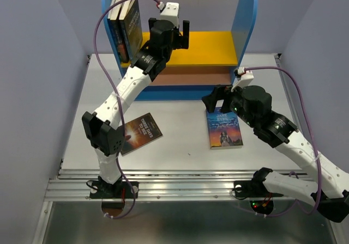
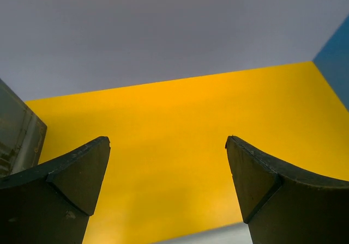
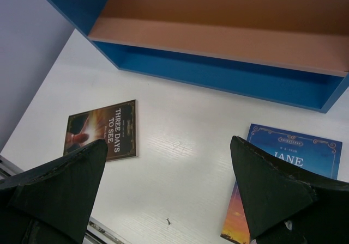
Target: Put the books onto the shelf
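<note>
Right now the left arm (image 1: pixel 122 91) is stretched forward and up from its base, its forearm rising across the surface (image 1: pixel 185 148) to the shelf (image 1: pixel 248 26), with the wrist about level with the yellow upper board (image 1: pixel 210 47). The left fingers (image 1: pixel 184 34) hang over the left half of that board, spread as wide as they go, and they hold nothing. From the wrist camera I see only yellow board between them, with a sliver of something grey off to the left that I cannot make out.

The right arm (image 1: pixel 297 143) comes in low from the right side, bent at the elbow, its wrist tipped down toward the surface. The right fingers (image 1: pixel 211 100) hover over the far end of the Jane Eyre book (image 1: pixel 224 128), likewise fully apart and gripping nothing. They do not touch the cover.

On the shelf, three books (image 1: pixel 124 25) stand upright at the left end of the upper board, leaning against the blue left side panel (image 1: pixel 107 4). Beneath it runs the brownish-pink lower board (image 1: pixel 191 79).

The other two books lie flat on the surface, covers up and well apart. The dark brown book (image 1: pixel 140 133), titled Three Days to See, sits near the left arm's elbow, turned at an angle. The Jane Eyre book, blue with an orange sunset, lies in front of the shelf's right half.
</note>
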Controlling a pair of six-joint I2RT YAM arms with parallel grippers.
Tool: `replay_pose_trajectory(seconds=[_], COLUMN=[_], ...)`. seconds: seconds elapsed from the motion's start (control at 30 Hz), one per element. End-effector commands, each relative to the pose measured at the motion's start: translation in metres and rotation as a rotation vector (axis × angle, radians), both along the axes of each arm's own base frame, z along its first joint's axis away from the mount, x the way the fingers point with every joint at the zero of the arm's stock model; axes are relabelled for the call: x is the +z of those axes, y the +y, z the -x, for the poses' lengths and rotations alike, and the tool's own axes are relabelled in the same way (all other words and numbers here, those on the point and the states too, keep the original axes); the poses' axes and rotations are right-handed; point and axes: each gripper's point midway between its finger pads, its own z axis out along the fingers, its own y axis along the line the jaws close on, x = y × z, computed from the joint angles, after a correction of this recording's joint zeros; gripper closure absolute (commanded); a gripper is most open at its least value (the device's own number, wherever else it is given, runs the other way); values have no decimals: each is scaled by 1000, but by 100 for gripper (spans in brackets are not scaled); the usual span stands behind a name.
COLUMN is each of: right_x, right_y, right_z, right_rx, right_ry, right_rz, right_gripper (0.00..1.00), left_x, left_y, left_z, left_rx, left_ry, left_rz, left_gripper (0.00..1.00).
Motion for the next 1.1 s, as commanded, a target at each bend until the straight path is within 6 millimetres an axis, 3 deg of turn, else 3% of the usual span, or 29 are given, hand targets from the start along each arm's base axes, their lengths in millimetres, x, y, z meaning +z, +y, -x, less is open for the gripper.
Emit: replay_pose_trajectory(seconds=[0.0,0.17,0.47,0.6,0.8,1.07], right_x=[19,18,15,16,16,18], right_y=[-4,-4,1,0,0,-4], right_z=[0,-2,-5,-6,-6,-6], right_rx=[-11,-21,-9,-15,-20,-33], right_ry=[-50,-50,-37,-39,-39,-45], right_rz=[-18,-10,-4,-7,-5,-7], right_gripper=[0,0,0,0,0,0], left_x=[42,32,3,-1,-10,-15], left_y=[45,74,102,114,111,136], left_z=[-17,-41,-69,-73,-78,-79], left_rx=[150,241,336,391,387,463], left_ry=[-78,-79,-37,-36,-26,-11], left_rz=[87,65,46,9,-4,-24], left_gripper=[1,1,1,1,1,1])
